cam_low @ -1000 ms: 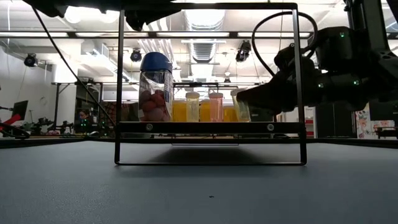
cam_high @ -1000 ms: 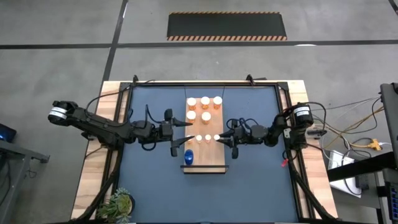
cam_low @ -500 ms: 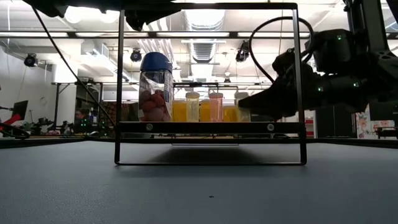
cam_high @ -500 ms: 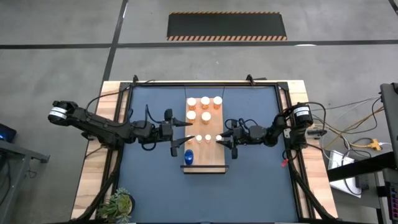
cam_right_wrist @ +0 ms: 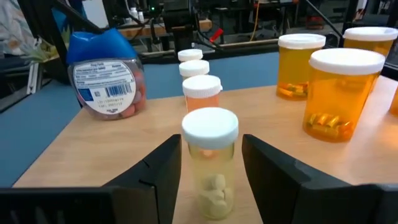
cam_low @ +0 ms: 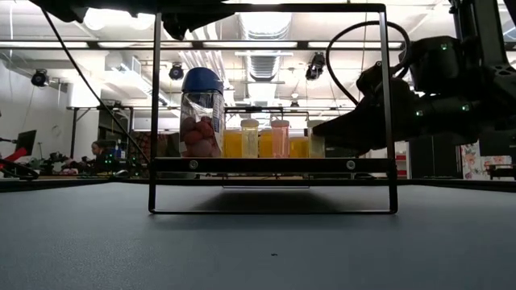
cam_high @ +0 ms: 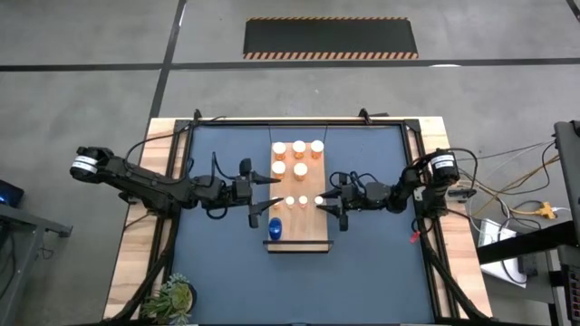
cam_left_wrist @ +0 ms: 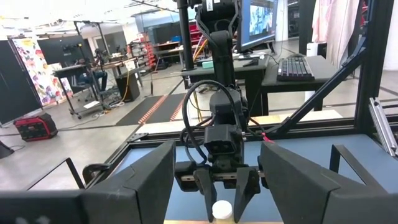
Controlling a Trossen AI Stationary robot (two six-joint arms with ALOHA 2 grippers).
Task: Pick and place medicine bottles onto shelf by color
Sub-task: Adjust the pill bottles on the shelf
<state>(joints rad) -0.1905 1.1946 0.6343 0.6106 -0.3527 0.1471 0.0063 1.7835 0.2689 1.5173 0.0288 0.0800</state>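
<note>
The wooden shelf (cam_high: 297,222) stands mid-table on a black frame (cam_low: 272,164). On it stand large orange bottles (cam_high: 299,168) toward the far end, a row of four small white-capped bottles (cam_high: 304,200) across the middle, and a blue bottle (cam_high: 275,227) at the near left. My right gripper (cam_high: 324,201) is open and level. Its fingers (cam_right_wrist: 163,167) stand on either side of the rightmost small bottle (cam_right_wrist: 209,162) with a thin gap each side. My left gripper (cam_high: 270,196) hangs open above the shelf's left edge.
A potted green plant (cam_high: 172,296) sits at the table's near left corner. Black frame bars (cam_high: 299,124) run along the table's edges. The blue mat (cam_high: 217,263) lies bare on either side of the shelf.
My right gripper has opened and let go of the rightmost small bottle, which stays upright on the shelf between the fingers.
</note>
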